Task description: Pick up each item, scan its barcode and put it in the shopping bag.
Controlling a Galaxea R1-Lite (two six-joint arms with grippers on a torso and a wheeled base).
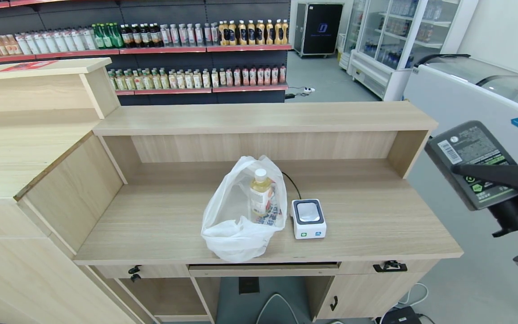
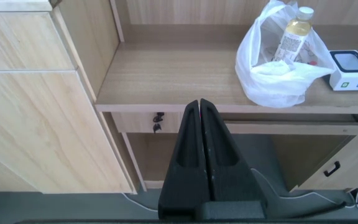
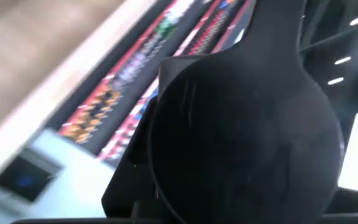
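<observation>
Closest to the camera, at the right edge of the head view, the right gripper is clamping a flat dark grey pouch. One black finger is lying across the label side, and the pouch is tilting with its white barcode sticker pointing toward the upper left. It's hanging in the air well off the counter's right end.

The left gripper is sitting out in front of the counter, higher than the tabletop. Its two fingers are pressed flat against each other with nothing between them.

On the wooden counter, around the middle of the head view, the white plastic shopping bag is slumping open near the front edge. A bottle of yellowish drink with a white cap is standing upright inside it, with some other printed packet tucked next to it.

The small white scanner is sitting just right of the bag, and its black cable is trailing back behind the bag.

Across the top of the frame, shelves of bottled drinks are lining the back wall. Glass-door fridges are filling the upper right, with a chest freezer below them.
</observation>
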